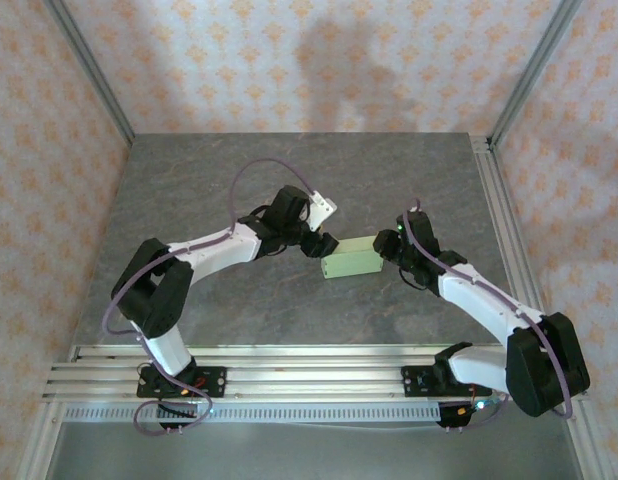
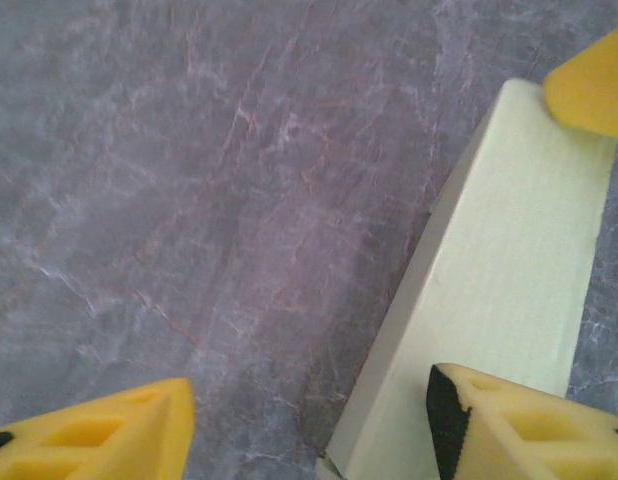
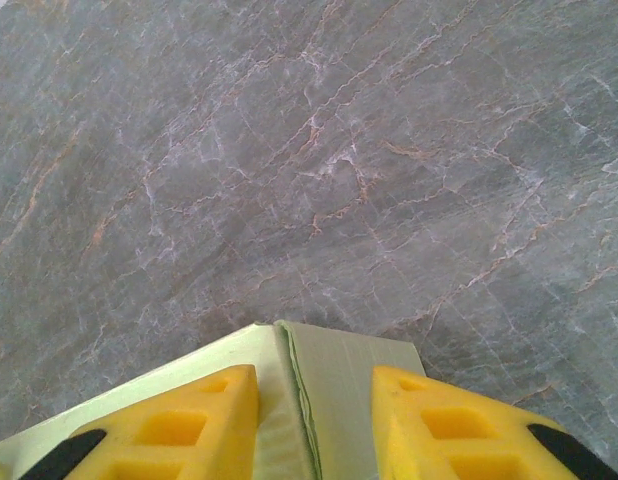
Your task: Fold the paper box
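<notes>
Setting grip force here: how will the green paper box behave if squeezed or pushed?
The paper box looks hollow and thin-walled, so probably light and easily dented by a squeeze. Standing tall on a narrow side, it could tip if pushed. Its end seam might spring open.

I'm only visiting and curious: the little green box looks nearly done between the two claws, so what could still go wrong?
1. The paper box is thin card; the right gripper straddles its end, where a seam shows, so a hard squeeze might dent the card or reopen it.
2. One finger of the left gripper sits over the other end; pulling away may drag the box askew.
</notes>
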{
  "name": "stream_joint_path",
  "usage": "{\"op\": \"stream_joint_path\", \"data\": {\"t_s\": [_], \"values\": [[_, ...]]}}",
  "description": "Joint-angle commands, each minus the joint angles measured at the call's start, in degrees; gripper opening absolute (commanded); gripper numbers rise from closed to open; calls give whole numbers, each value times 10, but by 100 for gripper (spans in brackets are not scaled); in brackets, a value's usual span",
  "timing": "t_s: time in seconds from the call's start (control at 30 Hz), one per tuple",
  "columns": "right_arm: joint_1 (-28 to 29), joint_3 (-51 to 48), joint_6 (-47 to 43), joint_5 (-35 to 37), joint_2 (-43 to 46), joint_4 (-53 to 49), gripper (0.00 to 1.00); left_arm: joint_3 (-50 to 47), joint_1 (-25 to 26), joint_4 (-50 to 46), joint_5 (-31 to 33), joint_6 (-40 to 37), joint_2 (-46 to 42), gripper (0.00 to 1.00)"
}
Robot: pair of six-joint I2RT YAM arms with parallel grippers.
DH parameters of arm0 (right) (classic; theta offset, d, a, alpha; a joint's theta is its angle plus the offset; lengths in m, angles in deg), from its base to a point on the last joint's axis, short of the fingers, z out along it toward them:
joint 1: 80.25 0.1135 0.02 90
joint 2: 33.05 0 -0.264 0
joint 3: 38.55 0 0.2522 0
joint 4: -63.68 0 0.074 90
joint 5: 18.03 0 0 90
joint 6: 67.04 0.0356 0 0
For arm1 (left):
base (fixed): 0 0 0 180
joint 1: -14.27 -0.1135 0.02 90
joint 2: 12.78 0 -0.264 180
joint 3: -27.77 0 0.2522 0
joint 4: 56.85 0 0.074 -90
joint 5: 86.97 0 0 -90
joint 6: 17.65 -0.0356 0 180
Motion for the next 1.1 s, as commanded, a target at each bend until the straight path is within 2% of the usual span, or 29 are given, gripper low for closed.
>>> {"op": "stream_joint_path", "data": {"t_s": [0.0, 0.07, 0.27, 0.57, 0.73, 0.83, 0.93, 1.07], "values": [[-2, -29, -9, 20, -6, -68, 34, -29, 6, -12, -7, 10, 9, 58], [-2, -32, -9, 22, -5, -71, 34, -47, 7, -7, -13, 11, 9, 54], [-1, -49, -6, 28, -7, -51, 34, -90, 15, 15, -13, -6, 3, 53], [0, -196, -2, 9, 31, 166, 31, -167, 42, 114, -5, -36, 14, 56], [0, -190, -24, 1, 16, 156, 32, -157, 50, 96, 32, -54, 26, 57], [0, -170, -30, 3, 34, 130, 34, -149, 52, 96, 36, -55, 14, 62], [-1, -143, -29, 11, 57, 105, 41, -114, 52, 66, 34, -43, -6, 67], [-2, -97, -14, 1, 70, 68, 65, -62, 57, 57, 17, 2, -23, 79]]}}
